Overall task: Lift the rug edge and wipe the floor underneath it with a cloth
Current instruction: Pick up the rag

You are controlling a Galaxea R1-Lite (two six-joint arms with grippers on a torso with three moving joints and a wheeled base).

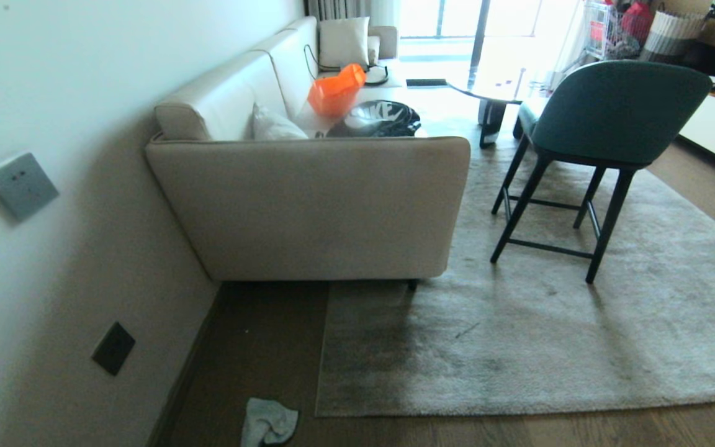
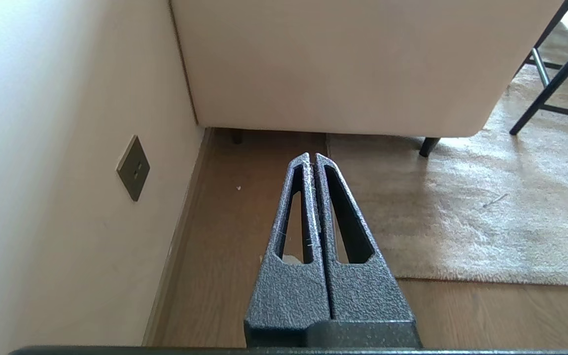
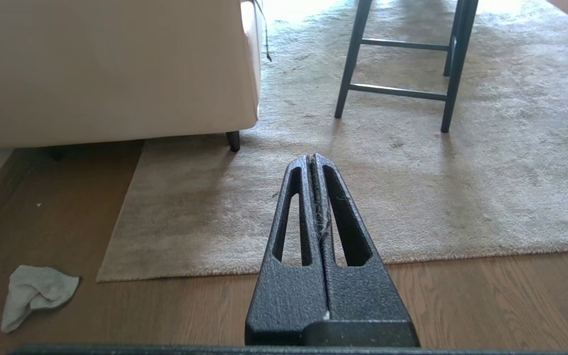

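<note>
Rug edge (image 1: 432,412) lies flat on the floor (image 1: 258,347), its square corner (image 3: 100,279) nearest the cloth (image 1: 269,422), which sits crumpled on the bare planks just beside that corner, close to the wall (image 1: 53,279). I judge the rug floppy but heavy overall, pinned further back by the sofa (image 1: 308,205) and chair (image 1: 606,124), so only this free corner should peel up easily; I'd pinch the hem right at the corner. Its short pile looks dense and matte, grey-beige, against darker wood-grain boards with a dull sheen. The cloth reads as light, soft and limp, best taken at a raised fold. My left gripper (image 2: 312,158) and right gripper (image 3: 312,159) both hang above the floor with jaws pressed together, holding nothing; a few fibres cling between the right fingers.
</note>
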